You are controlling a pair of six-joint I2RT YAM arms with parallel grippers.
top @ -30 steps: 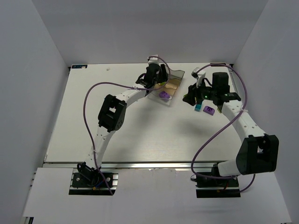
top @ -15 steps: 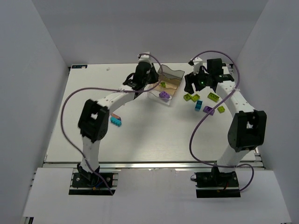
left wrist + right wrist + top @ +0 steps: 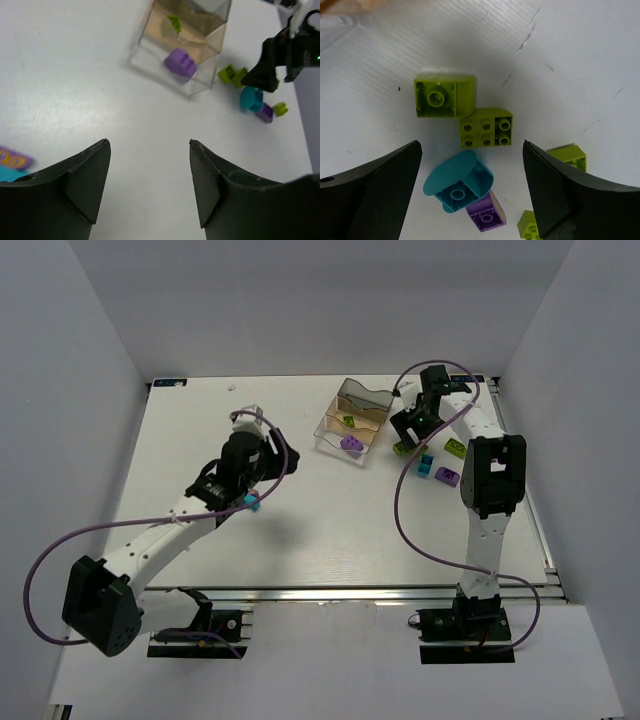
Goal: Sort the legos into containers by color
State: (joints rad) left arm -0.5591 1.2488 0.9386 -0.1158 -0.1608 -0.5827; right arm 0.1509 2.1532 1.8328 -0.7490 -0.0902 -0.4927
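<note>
Early in the sort. In the tray [image 3: 362,393], upper centre of the overhead view: one purple brick [image 3: 350,443] in the compartment lowest in the frame, and one lime green brick [image 3: 348,421] in the middle one. Both are plain again at the top of the left wrist view. Contents of the uppermost compartment: cannot tell.

Outside the tray, loose on the table [image 3: 330,530], the bulk of the work. Main cluster just right of the tray, upper right of the overhead view. Seen from the right wrist view:
- a lime green pair [image 3: 445,96], touching each other at centre frame
- a teal brick [image 3: 459,187] just below, resting against a second purple brick [image 3: 486,216]
- two more lime green pieces [image 3: 567,156], at the right edge and in the lower right

Well apart from all that, left of centre in the overhead view: a teal brick with a pink piece [image 3: 250,502].

Left gripper [image 3: 148,145]: jaws parted, grasping nothing, only bare table between the fingers. The teal brick with a pink piece sits in the lower left corner of its wrist view, outside the left finger.

Right gripper [image 3: 471,145]: spread wide, released, hanging directly over the lime green pair with nothing clasped.

Judging from this layout: two bricks sorted, about seven to go, no teal seen in the tray. Probably next, the lime green pair for the right side and the lone teal one for the left.
</note>
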